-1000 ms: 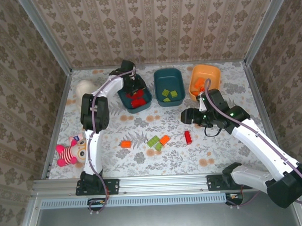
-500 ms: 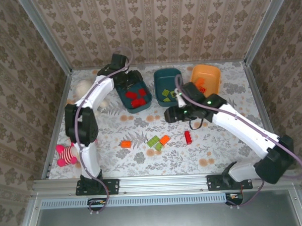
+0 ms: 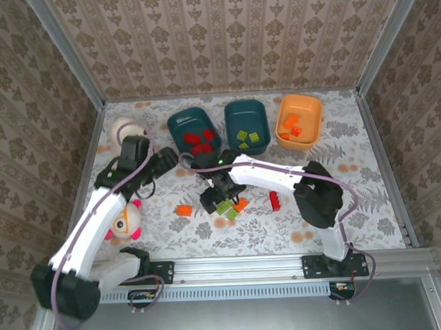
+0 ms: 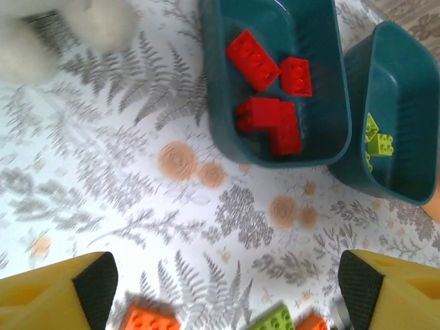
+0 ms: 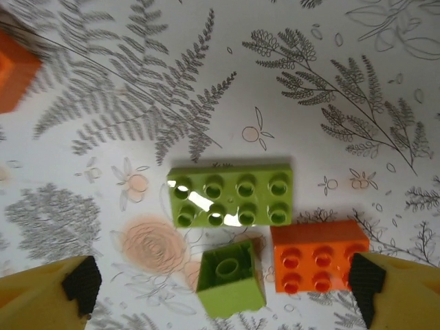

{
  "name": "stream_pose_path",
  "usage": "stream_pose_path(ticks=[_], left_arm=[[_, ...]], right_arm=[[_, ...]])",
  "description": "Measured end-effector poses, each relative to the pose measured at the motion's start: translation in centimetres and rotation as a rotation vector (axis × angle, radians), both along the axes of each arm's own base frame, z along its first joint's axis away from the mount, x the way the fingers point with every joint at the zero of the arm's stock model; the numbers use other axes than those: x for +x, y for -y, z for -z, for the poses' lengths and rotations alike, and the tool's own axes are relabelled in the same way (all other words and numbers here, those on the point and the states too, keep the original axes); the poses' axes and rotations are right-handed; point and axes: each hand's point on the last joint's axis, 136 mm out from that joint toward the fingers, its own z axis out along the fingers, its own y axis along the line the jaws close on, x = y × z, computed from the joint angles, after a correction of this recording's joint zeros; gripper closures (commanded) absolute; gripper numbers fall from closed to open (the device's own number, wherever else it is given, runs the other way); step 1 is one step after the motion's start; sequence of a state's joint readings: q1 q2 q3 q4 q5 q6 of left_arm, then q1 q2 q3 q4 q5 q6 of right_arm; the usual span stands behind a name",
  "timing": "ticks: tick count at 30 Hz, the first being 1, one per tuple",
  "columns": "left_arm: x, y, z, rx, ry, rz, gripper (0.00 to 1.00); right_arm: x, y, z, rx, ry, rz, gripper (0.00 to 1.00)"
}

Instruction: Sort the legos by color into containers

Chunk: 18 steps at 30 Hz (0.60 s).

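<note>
One light-green eight-stud plastic brick (image 5: pixel 230 197) lies beneath the open, empty right hand (image 5: pixel 223 283), long axis running finger to finger; a wrist turn seems needed.

Right tool (image 3: pixel 213 201) apparently above green lego (image 3: pixel 224 206)

Bits that are hard to see

In the left wrist view, the white plush toy (image 4: pixel 62 27) at the far left is blurry and cut off by the edge. So is the orange brick (image 4: pixel 144 320) at the near edge. The teal bin (image 4: pixel 402 117) on the right is cut off too. From above, the left arm (image 3: pixel 92 227) covers part of the pink plush toy (image 3: pixel 125 225).
</note>
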<state>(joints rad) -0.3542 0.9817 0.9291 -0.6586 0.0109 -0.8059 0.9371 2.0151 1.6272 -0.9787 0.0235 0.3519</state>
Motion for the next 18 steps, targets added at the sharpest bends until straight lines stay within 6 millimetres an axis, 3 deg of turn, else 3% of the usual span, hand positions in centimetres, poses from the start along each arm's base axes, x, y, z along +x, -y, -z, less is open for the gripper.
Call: stream_pose_path(ticks=[7, 11, 18], left_arm=[[-6.3, -3.4, -1.8, -0.036, 0.101, -0.075, 0.09], [-7.6, -4.1, -1.1, -0.030, 0.072, -0.096, 0.09], [-7.7, -4.2, 0.1, -0.005, 0.013, -0.100, 0.09]], right_arm=[[0.2, -0.3, 2.5, -0.068, -0.050, -0.001, 0.08], [0.1, -0.2, 3.6, -0.092, -0.068, 0.005, 0.13], [-0.3, 0.1, 5.0, -0.128, -0.094, 0.013, 0.19]])
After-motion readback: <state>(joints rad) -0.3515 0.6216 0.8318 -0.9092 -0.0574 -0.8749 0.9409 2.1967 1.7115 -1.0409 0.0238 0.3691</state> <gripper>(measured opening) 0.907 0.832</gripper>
